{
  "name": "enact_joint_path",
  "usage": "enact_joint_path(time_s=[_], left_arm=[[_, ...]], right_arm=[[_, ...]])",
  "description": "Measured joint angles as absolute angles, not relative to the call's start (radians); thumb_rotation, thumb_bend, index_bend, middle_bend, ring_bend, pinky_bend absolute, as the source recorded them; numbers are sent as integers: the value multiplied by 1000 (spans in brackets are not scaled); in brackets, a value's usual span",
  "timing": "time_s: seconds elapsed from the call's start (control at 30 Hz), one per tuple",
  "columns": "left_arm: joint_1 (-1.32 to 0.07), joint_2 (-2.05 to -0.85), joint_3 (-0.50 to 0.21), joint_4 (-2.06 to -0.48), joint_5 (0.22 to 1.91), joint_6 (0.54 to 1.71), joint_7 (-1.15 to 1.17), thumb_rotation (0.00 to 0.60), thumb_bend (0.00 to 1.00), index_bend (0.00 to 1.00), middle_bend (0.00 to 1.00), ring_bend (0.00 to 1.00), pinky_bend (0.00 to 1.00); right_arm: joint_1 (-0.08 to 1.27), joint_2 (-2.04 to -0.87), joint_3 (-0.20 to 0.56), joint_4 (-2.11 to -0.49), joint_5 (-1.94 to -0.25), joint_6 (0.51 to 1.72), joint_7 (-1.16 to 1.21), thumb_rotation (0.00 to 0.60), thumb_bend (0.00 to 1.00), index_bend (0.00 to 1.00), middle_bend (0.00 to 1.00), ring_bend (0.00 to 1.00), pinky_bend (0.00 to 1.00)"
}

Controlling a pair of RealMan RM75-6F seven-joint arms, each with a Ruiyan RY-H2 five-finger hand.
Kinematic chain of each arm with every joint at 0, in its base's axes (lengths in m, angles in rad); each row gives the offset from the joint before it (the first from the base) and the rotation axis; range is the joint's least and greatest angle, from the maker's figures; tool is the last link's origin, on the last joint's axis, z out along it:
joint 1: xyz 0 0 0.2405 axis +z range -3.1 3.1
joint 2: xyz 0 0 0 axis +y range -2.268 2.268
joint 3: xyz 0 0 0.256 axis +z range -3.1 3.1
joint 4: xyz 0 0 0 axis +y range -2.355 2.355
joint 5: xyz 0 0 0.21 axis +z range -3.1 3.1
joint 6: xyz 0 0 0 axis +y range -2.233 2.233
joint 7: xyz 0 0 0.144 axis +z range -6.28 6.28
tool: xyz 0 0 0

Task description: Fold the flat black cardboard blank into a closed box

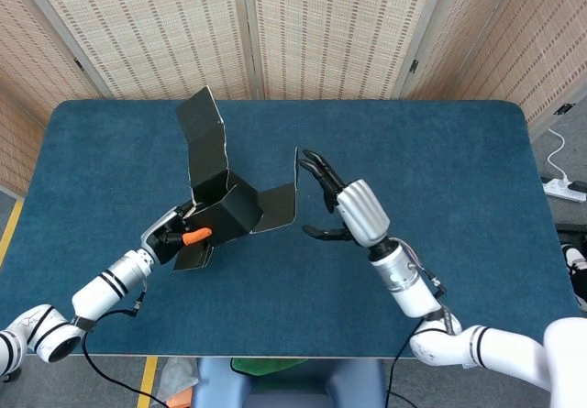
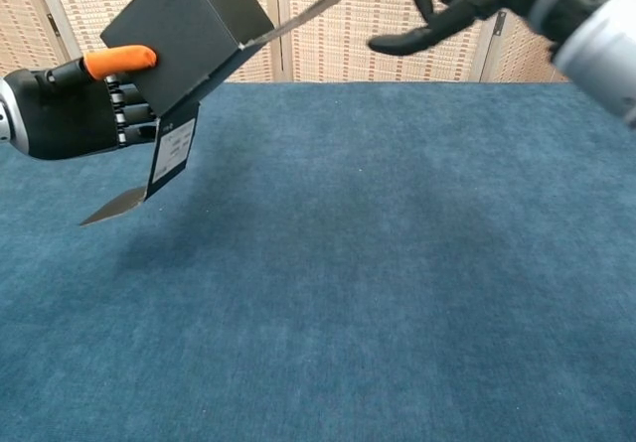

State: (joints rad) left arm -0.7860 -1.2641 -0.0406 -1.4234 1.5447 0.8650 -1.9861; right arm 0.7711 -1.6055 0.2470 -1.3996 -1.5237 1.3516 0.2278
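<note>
Left hand (image 1: 174, 234) grips the box (image 1: 225, 206) at its lower-left end, orange-tipped thumb (image 2: 119, 61) pressed on an outer wall. Box is lifted clear of the table (image 1: 440, 151); chest view shows it held in the air, tilted.

Right hand (image 1: 344, 202) holds nothing, fingers spread and curved. It sits just right of the side flap (image 1: 280, 208), apart from it, no contact I can see. The flap sticks out from the box toward that hand, so the right hand is the nearer one for folding it in.

Tall flap (image 1: 204, 133) stands up at the far side, long axis running away from the robot. Small flap (image 2: 171, 152) hangs below the left hand.

Box body is formed but open. Contents: nothing visible, though the interior is dark.
</note>
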Motion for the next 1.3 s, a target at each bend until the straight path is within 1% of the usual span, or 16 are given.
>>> enact_joint_path(time_s=[0.13, 0.33, 0.7, 0.97, 1.3], left_arm=[[-787, -1265, -32, -1420, 1556, 865, -1961, 600, 229, 262, 307, 555, 679], [-784, -1272, -18, -1400, 1576, 882, -1903, 600, 229, 263, 307, 555, 680], [-791, -1284, -11, -1382, 1588, 898, -1764, 600, 229, 262, 307, 555, 680], [-793, -1285, -9, -1381, 1581, 897, -1593, 600, 229, 266, 308, 555, 680], [-801, -1283, -16, -1397, 1547, 871, -1377, 600, 229, 277, 313, 555, 683]], right_arm=[[825, -1657, 300, -1369, -1511, 1331, 181, 600, 93, 0, 31, 695, 1000], [868, -1660, 321, -1364, -1518, 1295, 130, 600, 91, 0, 35, 697, 1000], [901, -1627, 305, -1395, -1532, 1230, 59, 600, 68, 0, 35, 698, 1000], [899, -1591, 311, -1422, -1526, 1227, 40, 600, 68, 0, 35, 699, 1000], [894, -1560, 292, -1450, -1537, 1219, 23, 600, 68, 0, 39, 699, 1000]])
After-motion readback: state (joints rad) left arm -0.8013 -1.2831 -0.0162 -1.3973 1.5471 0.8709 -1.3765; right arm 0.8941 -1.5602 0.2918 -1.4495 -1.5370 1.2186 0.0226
